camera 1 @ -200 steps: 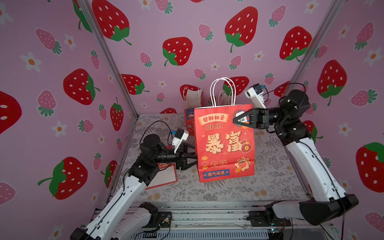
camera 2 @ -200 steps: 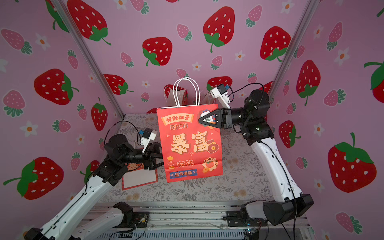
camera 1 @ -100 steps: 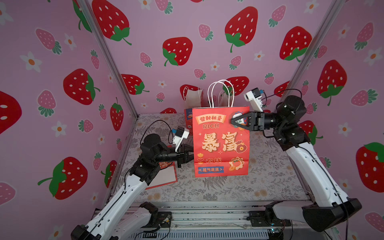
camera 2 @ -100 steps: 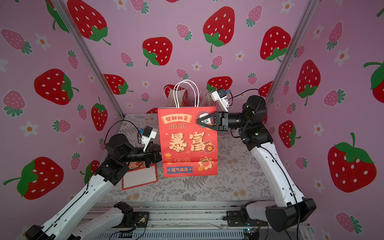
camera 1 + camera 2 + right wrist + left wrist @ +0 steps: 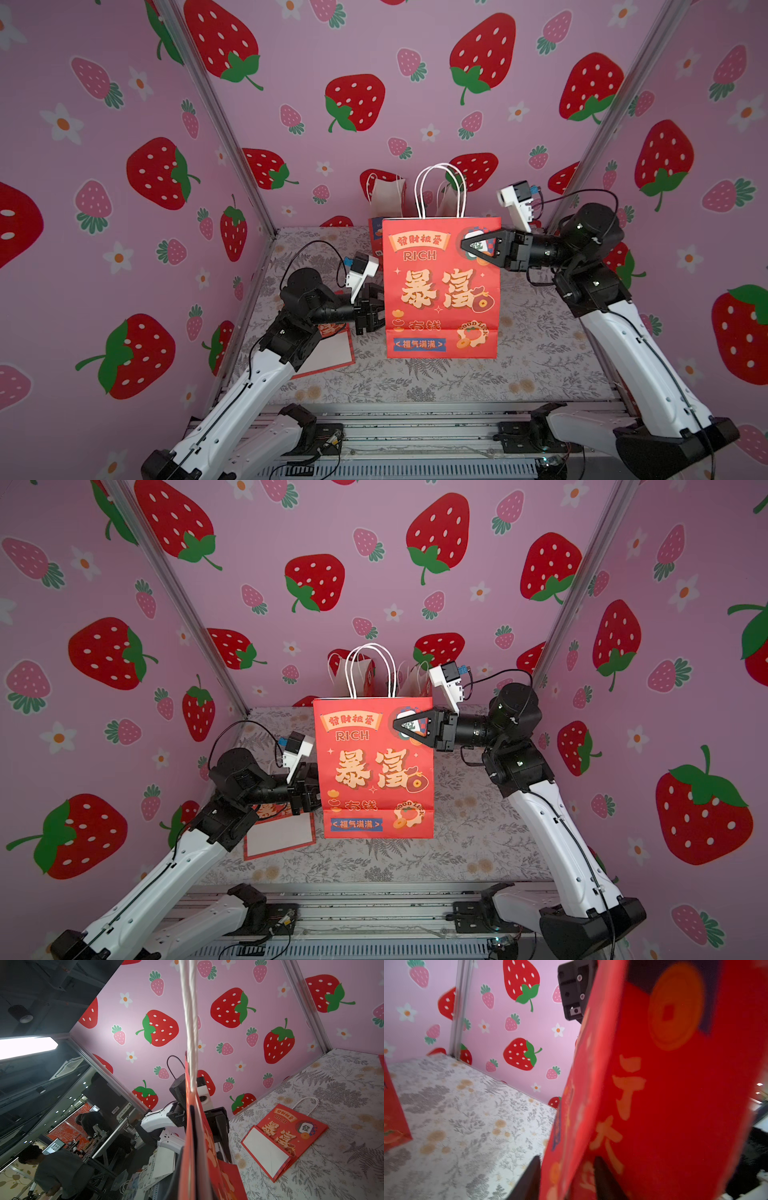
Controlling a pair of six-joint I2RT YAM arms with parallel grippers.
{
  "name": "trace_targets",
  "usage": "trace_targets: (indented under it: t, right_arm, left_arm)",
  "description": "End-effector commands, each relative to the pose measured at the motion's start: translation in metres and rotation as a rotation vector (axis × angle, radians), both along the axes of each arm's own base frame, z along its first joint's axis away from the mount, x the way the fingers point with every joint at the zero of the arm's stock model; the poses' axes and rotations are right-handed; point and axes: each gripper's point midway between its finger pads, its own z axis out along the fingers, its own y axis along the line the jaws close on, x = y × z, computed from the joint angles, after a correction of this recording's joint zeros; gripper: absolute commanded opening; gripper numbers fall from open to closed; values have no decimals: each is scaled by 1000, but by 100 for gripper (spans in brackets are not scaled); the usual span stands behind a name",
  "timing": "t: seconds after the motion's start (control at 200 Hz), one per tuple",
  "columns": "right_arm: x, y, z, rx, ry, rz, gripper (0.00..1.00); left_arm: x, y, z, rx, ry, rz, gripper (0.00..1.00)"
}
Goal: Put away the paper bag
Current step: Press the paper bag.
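The red paper bag (image 5: 441, 291) hides only the fingertips of the left gripper (image 5: 566, 1180), whose open fingers straddle its edge; the right gripper (image 5: 478, 248) clamps its upper corner above the floral surface (image 5: 540, 374), strawberry walls (image 5: 374, 62) around.

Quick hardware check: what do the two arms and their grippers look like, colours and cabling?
Both arms match: white link shells with black joints and black bases. The left arm and right arm each carry a white wrist camera block with a blue tag and a looping black cable. The left gripper and right gripper are black; the right jaws are triangular.
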Motion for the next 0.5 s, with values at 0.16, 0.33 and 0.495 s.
trace_targets:
  t: [0.16, 0.33, 0.495]
  right_arm:
    - [-22, -6, -18, -72, -15, 22, 0]
    - [-37, -4, -25, -76, 6, 105, 0]
    - [-52, 2, -22, -72, -11, 177, 0]
  left_arm:
    - [19, 44, 49, -153, -47, 237, 97]
    - [-1, 42, 74, -248, -95, 132, 99]
    - [-28, 29, 87, -265, -158, 37, 99]
